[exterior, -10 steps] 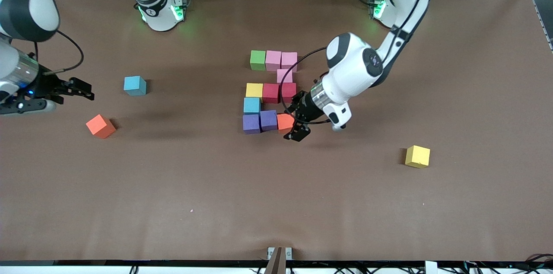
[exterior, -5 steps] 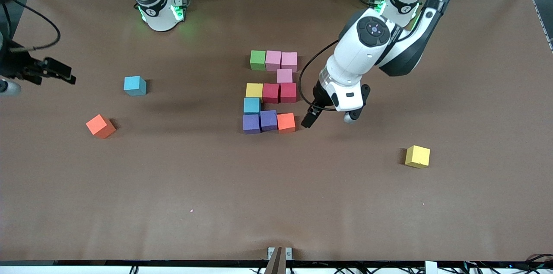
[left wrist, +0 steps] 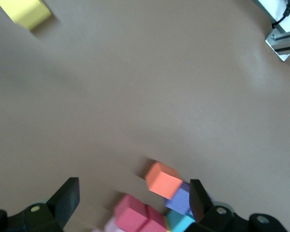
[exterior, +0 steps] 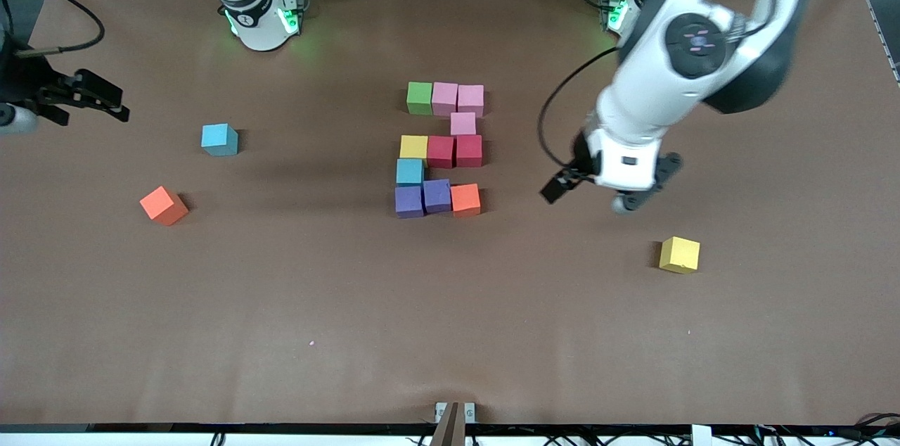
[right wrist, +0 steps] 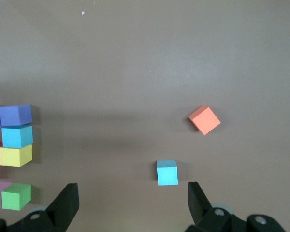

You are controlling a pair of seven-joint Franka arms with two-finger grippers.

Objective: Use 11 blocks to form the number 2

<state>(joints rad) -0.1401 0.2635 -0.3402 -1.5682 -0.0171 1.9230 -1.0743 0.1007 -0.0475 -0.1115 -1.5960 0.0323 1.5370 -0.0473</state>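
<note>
Front view | left claw (exterior: 587, 194) spread, empty, up over bare tabletop (exterior: 492, 305) | number 2 (exterior: 441, 149) toward the right arm's end from it, orange block (exterior: 465, 199) its closest corner | loose yellow block (exterior: 680, 254) near, apart | right claw (exterior: 88, 98) spread, empty, waiting over tabletop edge, near loose light blue block (exterior: 219, 139) and loose orange block (exterior: 163, 205)
</note>
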